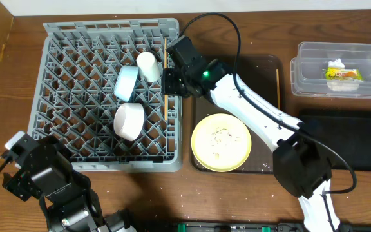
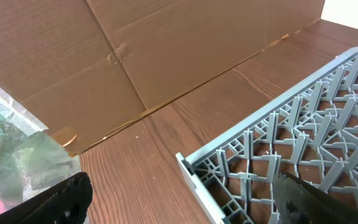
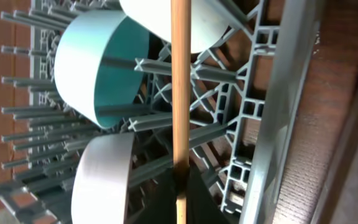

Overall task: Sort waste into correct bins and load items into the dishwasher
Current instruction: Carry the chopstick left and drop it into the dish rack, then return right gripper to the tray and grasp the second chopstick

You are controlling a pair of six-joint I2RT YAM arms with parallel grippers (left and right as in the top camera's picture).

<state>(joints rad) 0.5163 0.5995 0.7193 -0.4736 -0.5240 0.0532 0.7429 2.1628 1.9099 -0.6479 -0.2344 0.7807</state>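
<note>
The grey dish rack [image 1: 69,58] holds a white cup [image 1: 149,66], a light blue bowl [image 1: 126,82] and a white bowl [image 1: 129,121]. My right gripper [image 1: 171,82] is over the rack's right edge, shut on a wooden chopstick [image 1: 165,96] that lies along that edge. In the right wrist view the chopstick [image 3: 180,93] runs between the shut fingers [image 3: 182,190], beside the blue bowl [image 3: 95,68] and white bowl [image 3: 104,180]. A second chopstick [image 1: 277,87] and the yellow plate [image 1: 221,142] with rice grains lie on the brown tray. My left gripper [image 2: 185,208] is open and empty by the rack's corner [image 2: 191,165].
The clear tub [image 1: 314,55] at the right holds the crumpled wrapper [image 1: 343,73]. The black tray [image 1: 359,145] lies below it. The dark brown tray [image 1: 263,64] is right of the rack. My left arm [image 1: 40,169] is at the front left. A cardboard wall [image 2: 135,50] stands left of the rack.
</note>
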